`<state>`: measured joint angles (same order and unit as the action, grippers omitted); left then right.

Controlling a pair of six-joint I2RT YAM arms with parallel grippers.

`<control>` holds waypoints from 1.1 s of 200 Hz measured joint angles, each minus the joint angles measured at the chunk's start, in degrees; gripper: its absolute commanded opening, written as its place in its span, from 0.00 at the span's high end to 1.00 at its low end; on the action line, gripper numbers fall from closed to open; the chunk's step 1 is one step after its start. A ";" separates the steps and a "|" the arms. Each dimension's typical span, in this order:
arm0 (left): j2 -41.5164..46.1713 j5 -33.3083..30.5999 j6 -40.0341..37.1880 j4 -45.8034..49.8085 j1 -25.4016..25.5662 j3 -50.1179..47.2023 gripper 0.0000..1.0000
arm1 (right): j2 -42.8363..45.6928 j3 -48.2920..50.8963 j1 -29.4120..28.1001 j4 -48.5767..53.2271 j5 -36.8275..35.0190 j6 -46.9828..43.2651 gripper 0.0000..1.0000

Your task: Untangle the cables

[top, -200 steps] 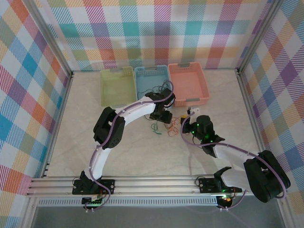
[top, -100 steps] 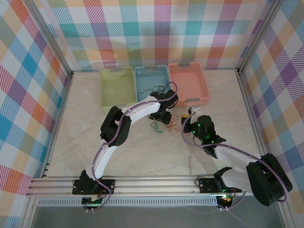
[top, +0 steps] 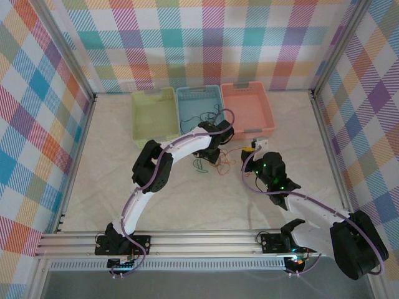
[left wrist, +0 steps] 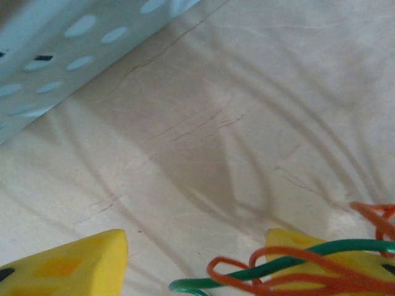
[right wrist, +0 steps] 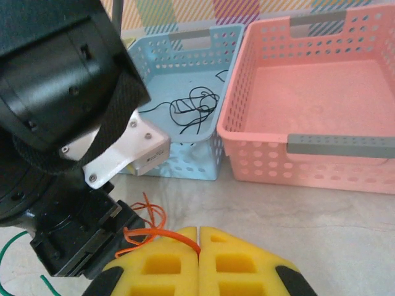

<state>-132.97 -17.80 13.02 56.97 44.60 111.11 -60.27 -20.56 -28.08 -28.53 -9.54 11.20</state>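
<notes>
Right hand (right wrist: 199,245) has edged right, clamped on the orange cable (right wrist: 148,231); left hand (left wrist: 197,243) gapes, holding nothing. Separating seems underway; next, pull orange clear of the green cable (left wrist: 191,283).

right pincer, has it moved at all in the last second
Yes. In the top view the right pincer, shut on an orange cable, has shifted right along the front of the pink basket, toward its near right corner.

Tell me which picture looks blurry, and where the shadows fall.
Left wrist view: the nearby yellow fingers, orange cable and green cable are blurred, and soft streaky shadows cross the table. Right wrist view: the black cable in the blue basket looks crisp. Top view: even light, no glare.
</notes>
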 measured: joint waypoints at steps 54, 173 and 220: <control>3.87 -3.50 -0.42 -0.66 0.15 -7.67 0.42 | 2.27 0.61 0.00 1.14 -4.52 0.02 1.00; 9.94 -10.54 -0.87 -3.85 0.09 -15.39 0.43 | 13.49 3.87 4.07 10.43 -28.94 9.38 1.00; 12.83 -13.55 -1.05 -4.81 -0.13 -18.75 0.44 | 14.36 3.87 7.08 16.59 -35.23 15.23 1.00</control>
<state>-120.14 -31.35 11.97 52.16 44.47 92.36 -45.91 -16.69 -20.99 -11.94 -44.77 26.44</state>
